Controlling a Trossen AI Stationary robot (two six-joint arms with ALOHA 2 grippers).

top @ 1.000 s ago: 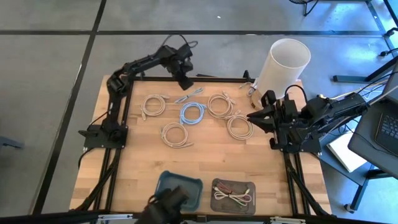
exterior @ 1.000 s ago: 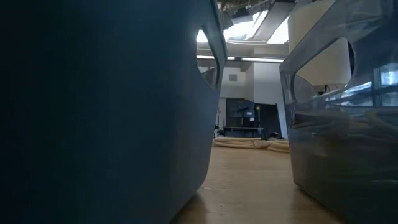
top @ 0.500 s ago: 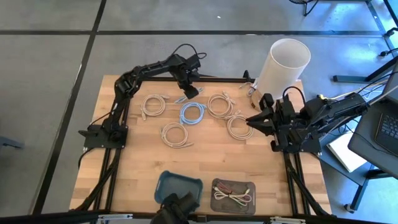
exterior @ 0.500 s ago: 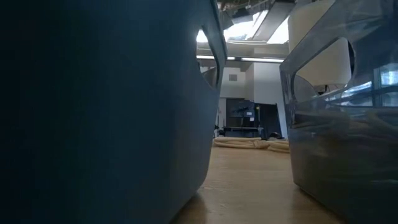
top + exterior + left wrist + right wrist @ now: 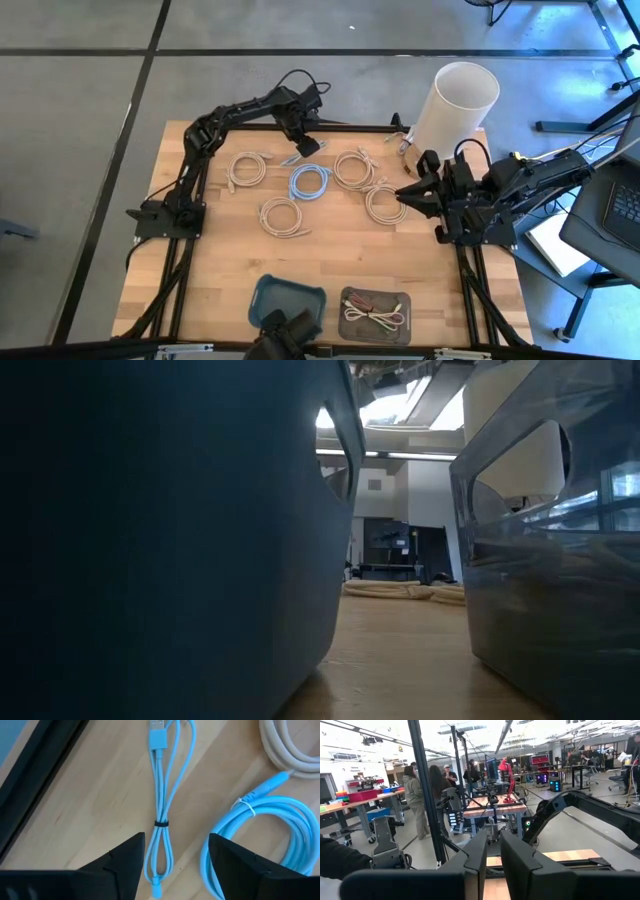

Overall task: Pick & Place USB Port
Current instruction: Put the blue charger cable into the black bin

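A small light-blue USB cable [image 5: 161, 815], folded and tied at its middle, lies flat on the wood near the table's far edge; its end [image 5: 292, 159] shows in the high view. My left gripper [image 5: 306, 144] hovers open just above it, and its fingers [image 5: 120, 865] stand either side of the cable's looped end without touching. My right gripper [image 5: 404, 189] waits slightly open at the table's right side, pointing left beside a beige coil [image 5: 385, 204].
A blue cable coil [image 5: 310, 182] and several beige coils [image 5: 247, 167] lie mid-table. A blue bin [image 5: 288, 299] and a clear bin holding cables [image 5: 375, 311] sit at the near edge. A white bucket [image 5: 456, 104] stands at the far right corner. People stand in the room behind.
My left gripper has moved down a little to just over the small light-blue cable, then held still. The cables have stayed where they were.
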